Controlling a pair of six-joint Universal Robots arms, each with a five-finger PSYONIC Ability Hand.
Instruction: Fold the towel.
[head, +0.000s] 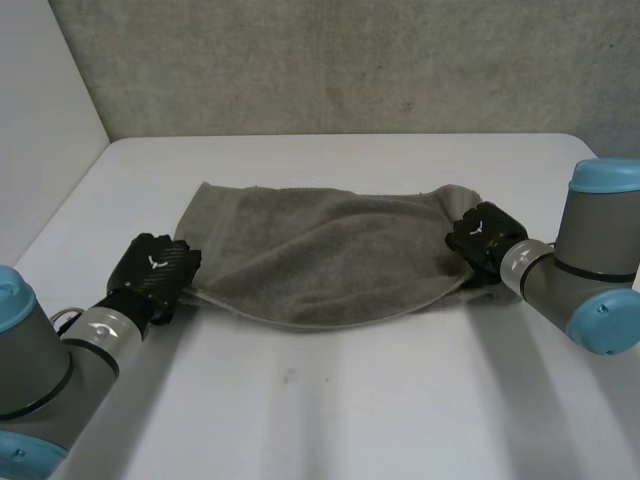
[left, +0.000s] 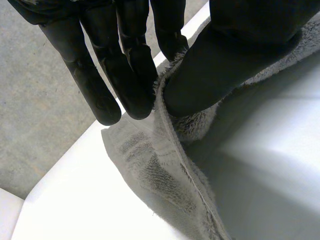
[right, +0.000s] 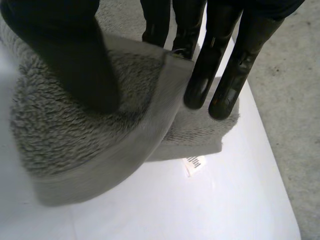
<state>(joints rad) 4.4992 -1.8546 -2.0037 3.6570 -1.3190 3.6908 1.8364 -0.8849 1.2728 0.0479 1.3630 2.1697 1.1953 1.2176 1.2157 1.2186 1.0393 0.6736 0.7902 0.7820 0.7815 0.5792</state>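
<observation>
A grey towel lies across the middle of the white table, its near edge lifted in a shallow curve between my two hands. My left hand is at the towel's near left corner. In the left wrist view its thumb presses the towel's hem against the fingers. My right hand is at the towel's right end. In the right wrist view its thumb lies on the bunched upper layer, with the fingers on the other side of that layer's edge.
A small white tag pokes out from under the towel's lower layer. The table's far edge meets a grey wall. A white side wall stands at the left. Bare tabletop stretches in front of the towel.
</observation>
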